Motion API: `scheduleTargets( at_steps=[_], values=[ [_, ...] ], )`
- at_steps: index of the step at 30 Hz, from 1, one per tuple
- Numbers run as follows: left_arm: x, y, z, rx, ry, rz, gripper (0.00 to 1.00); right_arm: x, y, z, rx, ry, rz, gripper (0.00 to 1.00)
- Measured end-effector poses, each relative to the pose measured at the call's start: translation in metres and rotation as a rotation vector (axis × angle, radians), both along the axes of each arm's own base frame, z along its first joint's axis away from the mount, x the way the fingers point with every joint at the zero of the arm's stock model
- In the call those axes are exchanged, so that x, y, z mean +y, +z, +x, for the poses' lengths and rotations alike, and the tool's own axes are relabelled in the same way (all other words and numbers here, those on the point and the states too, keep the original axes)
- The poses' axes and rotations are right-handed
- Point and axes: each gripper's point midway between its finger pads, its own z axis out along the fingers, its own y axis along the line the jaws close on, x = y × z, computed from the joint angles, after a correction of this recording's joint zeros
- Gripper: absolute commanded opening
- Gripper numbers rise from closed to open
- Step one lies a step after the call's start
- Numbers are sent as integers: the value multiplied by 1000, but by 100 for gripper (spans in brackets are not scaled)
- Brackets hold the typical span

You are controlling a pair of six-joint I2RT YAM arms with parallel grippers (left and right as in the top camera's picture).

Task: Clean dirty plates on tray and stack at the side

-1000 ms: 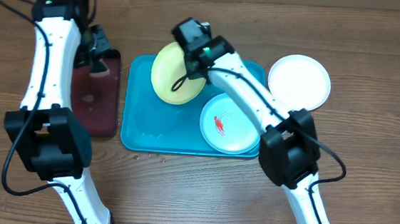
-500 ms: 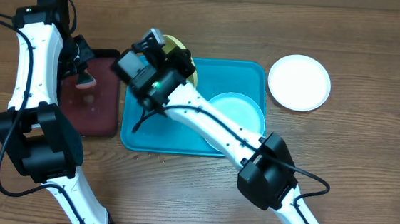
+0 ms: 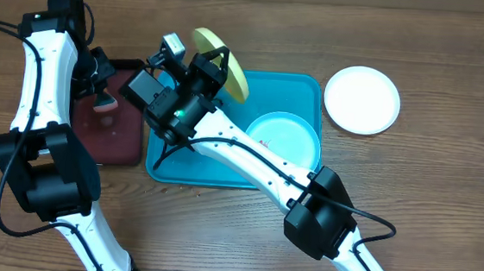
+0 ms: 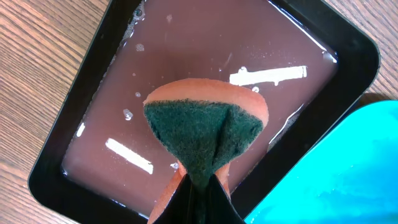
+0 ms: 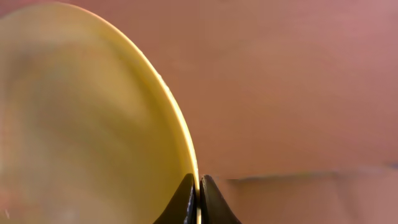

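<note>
Over the back-left corner of the turquoise tray (image 3: 308, 92), the yellow-green plate (image 3: 230, 69) hangs tilted on edge, lifted off the tray floor. The right gripper (image 5: 199, 185) is pinched tight on its rim. Both fingertips meet on the thin lip, and in the wrist view the plate's curved edge sweeps up and away to the left.

Down in the tray, the mint-blue plate (image 3: 294, 131) lies flat in the right half, close to the right and front rims. The right arm crosses above its left edge. To the left of that plate the tray floor shows bare turquoise, though the same arm spans over it.

Off the tray's back-right corner, the white plate (image 3: 362, 99) sits flat on the wooden table (image 3: 444, 212), apart from the tray rim. There's open wood to its right and all along the front.

On the other side, the dark maroon tray (image 3: 122, 140) lies just beside the turquoise tray's left rim, long sides at right angles. A shallow film of liquid covers its floor and catches the light.

The left gripper (image 4: 200, 188) is clamped on a sponge (image 4: 202, 127), which is folded by the pinch. Its green scrub face is toward the camera, with the orange body behind. The sponge hangs over the middle of the maroon tray, with room to the black rim on every side. It is held clear above the liquid.
</note>
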Motion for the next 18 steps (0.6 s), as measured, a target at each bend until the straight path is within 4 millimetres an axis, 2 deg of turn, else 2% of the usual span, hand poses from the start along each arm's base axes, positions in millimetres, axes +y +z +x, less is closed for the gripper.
scheduleTargets(
  at_steps=[2, 4, 6, 8, 11, 13, 18],
  values=[
    [0, 0, -1, 2, 0, -1, 4, 9, -28, 1, 157, 82, 62, 4],
    [0, 0, -2, 6, 0, -2, 4, 8, -44, 6, 240, 102, 128, 4],
    [0, 0, -2, 7, 0, -2, 4, -2, -53, 16, 273, 77, 210, 4],
    [0, 0, -2, 7, 0, -2, 4, -21, -61, 30, 307, 25, 302, 4],
    [0, 0, -2, 7, 0, -2, 4, -61, -79, 50, 400, -68, 447, 4],
    [0, 0, -2, 7, 0, -2, 4, -95, -93, 63, 496, -134, 576, 4],
    [0, 0, 0, 0, 0, 0, 4, -207, -116, 82, 699, -340, 937, 4]
  ],
)
